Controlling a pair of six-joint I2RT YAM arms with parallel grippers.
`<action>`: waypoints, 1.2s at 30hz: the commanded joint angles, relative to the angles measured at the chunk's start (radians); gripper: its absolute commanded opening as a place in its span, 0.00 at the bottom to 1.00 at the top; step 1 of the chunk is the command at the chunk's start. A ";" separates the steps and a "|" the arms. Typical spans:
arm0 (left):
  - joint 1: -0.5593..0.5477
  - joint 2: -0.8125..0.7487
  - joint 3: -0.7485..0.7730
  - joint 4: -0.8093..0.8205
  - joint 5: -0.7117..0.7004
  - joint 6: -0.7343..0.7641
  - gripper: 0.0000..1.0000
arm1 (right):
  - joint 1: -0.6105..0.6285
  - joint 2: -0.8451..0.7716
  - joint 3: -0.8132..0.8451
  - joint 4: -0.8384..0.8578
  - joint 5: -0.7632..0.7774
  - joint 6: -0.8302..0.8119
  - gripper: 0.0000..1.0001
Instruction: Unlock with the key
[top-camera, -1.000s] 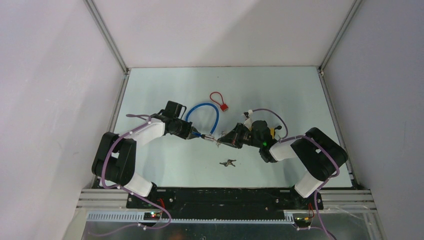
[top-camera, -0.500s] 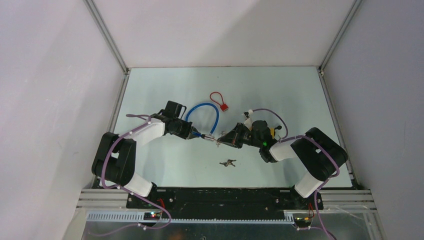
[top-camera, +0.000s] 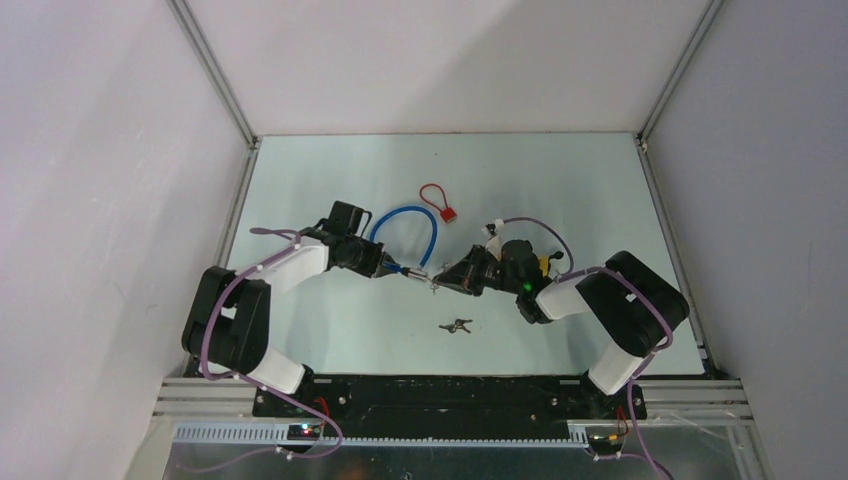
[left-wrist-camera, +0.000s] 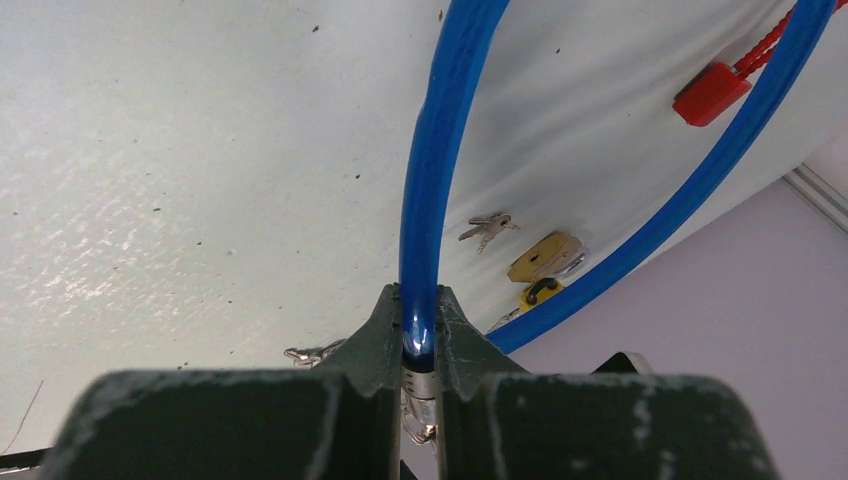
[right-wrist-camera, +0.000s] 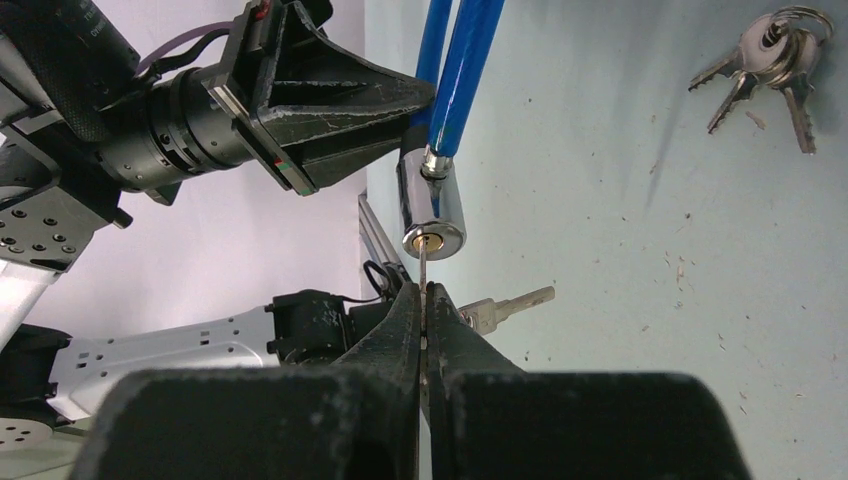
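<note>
Right gripper (right-wrist-camera: 425, 292) holds key (right-wrist-camera: 422, 265) at lock cylinder (right-wrist-camera: 432, 208), well inside table (top-camera: 560, 180) edges.

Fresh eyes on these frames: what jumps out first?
Mid-table, the left gripper clamps the blue cable lock beside its chrome cylinder, while the right gripper pinches a key, tip at the keyhole. A key bunch lies nearer the bases; a small red lock sits farther back.

key (right-wrist-camera: 421, 268) mostly hidden in right hand (right-wrist-camera: 424, 292), blue cable (left-wrist-camera: 432, 180) cut off
</note>
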 joint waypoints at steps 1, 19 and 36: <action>-0.011 -0.057 0.003 0.035 0.038 -0.009 0.00 | 0.008 0.016 0.044 0.055 0.000 0.022 0.00; -0.097 -0.117 -0.009 0.068 0.036 -0.032 0.00 | 0.062 0.120 0.216 -0.080 0.087 -0.022 0.00; -0.058 -0.255 -0.062 0.117 0.002 -0.053 0.00 | 0.098 0.110 0.250 -0.143 0.142 -0.164 0.12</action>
